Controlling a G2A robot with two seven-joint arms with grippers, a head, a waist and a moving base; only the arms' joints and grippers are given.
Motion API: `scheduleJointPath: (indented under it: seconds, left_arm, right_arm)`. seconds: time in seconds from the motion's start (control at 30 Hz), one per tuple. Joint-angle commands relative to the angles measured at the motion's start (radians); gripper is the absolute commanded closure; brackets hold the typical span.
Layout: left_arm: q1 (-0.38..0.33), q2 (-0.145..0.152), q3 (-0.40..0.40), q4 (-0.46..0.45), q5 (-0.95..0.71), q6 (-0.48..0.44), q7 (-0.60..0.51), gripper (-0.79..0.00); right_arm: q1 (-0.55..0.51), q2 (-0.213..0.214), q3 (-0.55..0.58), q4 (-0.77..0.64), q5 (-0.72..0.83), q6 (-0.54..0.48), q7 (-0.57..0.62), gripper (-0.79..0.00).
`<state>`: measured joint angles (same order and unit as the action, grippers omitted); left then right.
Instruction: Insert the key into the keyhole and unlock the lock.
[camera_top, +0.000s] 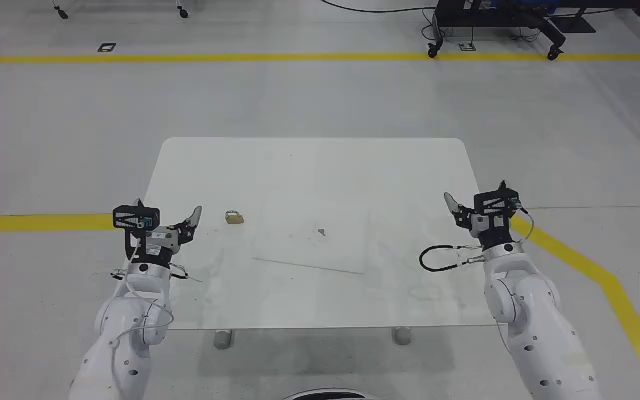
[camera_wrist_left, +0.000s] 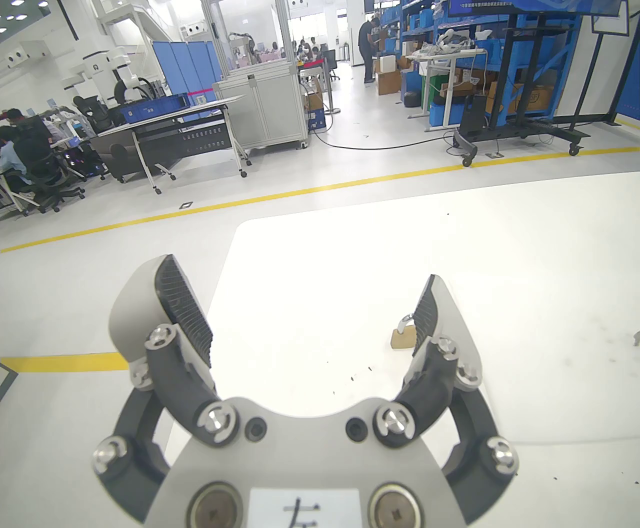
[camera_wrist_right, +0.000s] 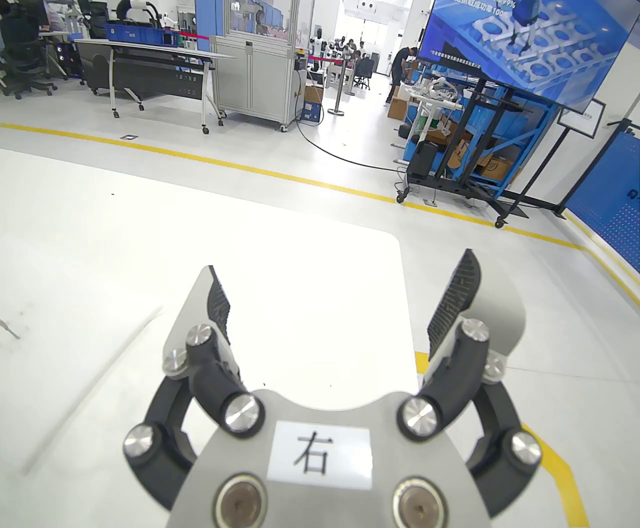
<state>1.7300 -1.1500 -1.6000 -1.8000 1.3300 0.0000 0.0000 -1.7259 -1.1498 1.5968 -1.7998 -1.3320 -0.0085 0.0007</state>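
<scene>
A brass padlock (camera_top: 233, 217) lies on the white tabletop (camera_top: 300, 160), just beside the left gripper (camera_wrist_left: 300, 280), which is spread open and empty. A small key (camera_top: 321, 232) lies nearer the middle. The right gripper (camera_wrist_right: 340, 265), also open, hovers at the opposite edge.

A white label (camera_wrist_left: 304, 507) bearing one black character, its lower part cut off, sits on the base plate of the left gripper (camera_wrist_left: 300, 275), at the worktop's (camera_top: 300, 180) nine o'clock. A second label (camera_wrist_right: 320, 452) with one whole black character sits on the right gripper's (camera_wrist_right: 340, 265) plate, at three o'clock. In the room behind, a blue screen (camera_wrist_right: 525, 45) carries a line of white characters with a number along its upper edge.
</scene>
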Motion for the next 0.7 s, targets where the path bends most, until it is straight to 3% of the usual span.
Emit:
scheduleJointPath:
  seconds: [0.0,0.13,0.2,0.33,0.47,0.5,0.57,0.67]
  left_arm:
    - [0.0,0.0,0.0,0.0,0.0,0.0,0.0,-0.785]
    - [0.0,0.0,0.0,0.0,0.0,0.0,0.0,-0.785]
    - [0.0,0.0,0.0,0.0,0.0,0.0,0.0,-0.785]
    - [0.0,0.0,0.0,0.0,0.0,0.0,0.0,-0.785]
    - [0.0,0.0,0.0,0.0,0.0,0.0,0.0,-0.785]
    - [0.0,0.0,0.0,0.0,0.0,0.0,0.0,-0.785]
    - [0.0,0.0,0.0,0.0,0.0,0.0,0.0,-0.785]
    - [0.0,0.0,0.0,0.0,0.0,0.0,0.0,-0.785]
  right_arm:
    - [0.026,0.002,-0.013,0.006,-0.016,-0.053,0.016,-0.785]
    - [0.094,0.009,-0.047,0.024,-0.056,-0.217,0.059,-0.785]
    - [0.151,0.015,-0.091,0.038,-0.102,-0.366,0.102,-0.785]
    - [0.322,0.017,-0.218,0.138,-0.137,-0.654,0.201,-0.785]
    - [0.514,-0.005,-0.376,0.319,-0.063,-0.848,0.261,-0.785]
    - [0.56,-0.014,-0.416,0.37,-0.031,-0.881,0.277,-0.77]
    - [0.65,-0.034,-0.496,0.475,0.028,-0.936,0.307,-0.631]
    - [0.759,-0.068,-0.606,0.601,0.087,-0.958,0.345,-0.573]
